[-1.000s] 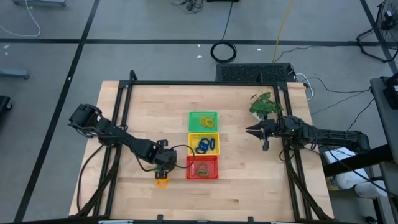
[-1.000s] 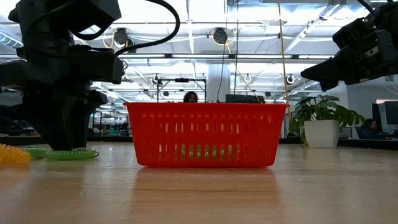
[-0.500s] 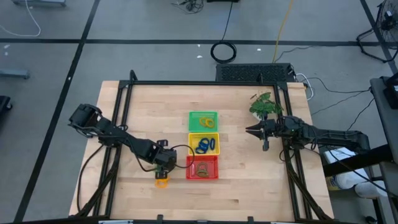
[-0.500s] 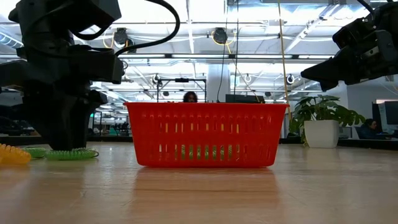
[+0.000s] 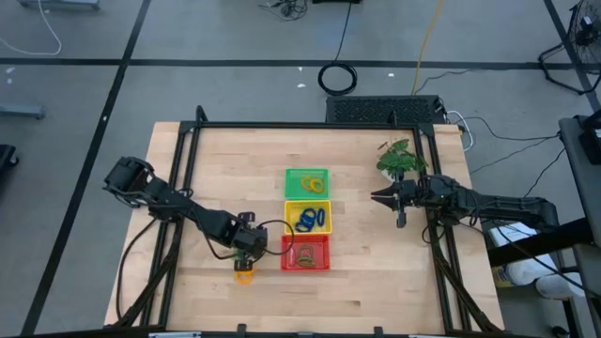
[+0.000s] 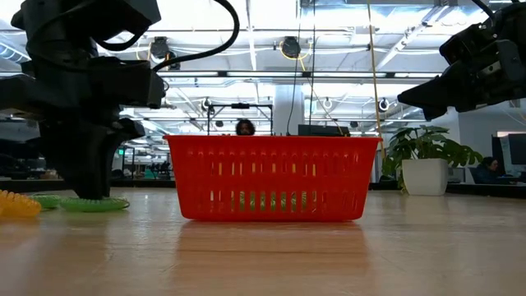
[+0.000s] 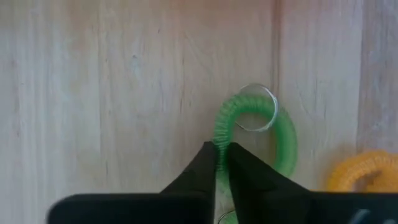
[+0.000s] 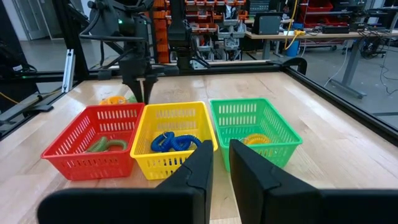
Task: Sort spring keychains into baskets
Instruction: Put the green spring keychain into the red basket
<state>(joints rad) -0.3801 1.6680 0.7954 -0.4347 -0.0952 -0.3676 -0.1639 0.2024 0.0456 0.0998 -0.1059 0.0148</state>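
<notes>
Keychains still loose on the table (image 5: 207, 169): at least three, two green keychains (image 7: 281, 134) and an orange keychain (image 7: 362, 174) just beside them, all near the red basket (image 5: 306, 253) on its outer side.

Left gripper (image 7: 222, 155) is down on a green one, its fingers pinched together on the coil, close to the metal ring (image 7: 257, 107). We read this as the grasp step of one more pick. Coil rests flat on the wood in the low view, not lifted.

Next move, in our judgement: raise it clear, carry it over a basket rim, let go. The thin coil could slip or drag its orange neighbour.

Right gripper (image 8: 221, 158) waits above the table on the far side of the baskets, fingers nearly together, holding nothing.

Count, baskets: three in a row, touching. Green basket (image 8: 255, 124), yellow basket (image 8: 173, 134), red basket.

Contents as we see them: orange-yellow loops in green basket, number unclear; blue loops in yellow basket, perhaps three; greenish loops in red basket, at least one.

One potted plant (image 5: 398, 158) near the right arm.
</notes>
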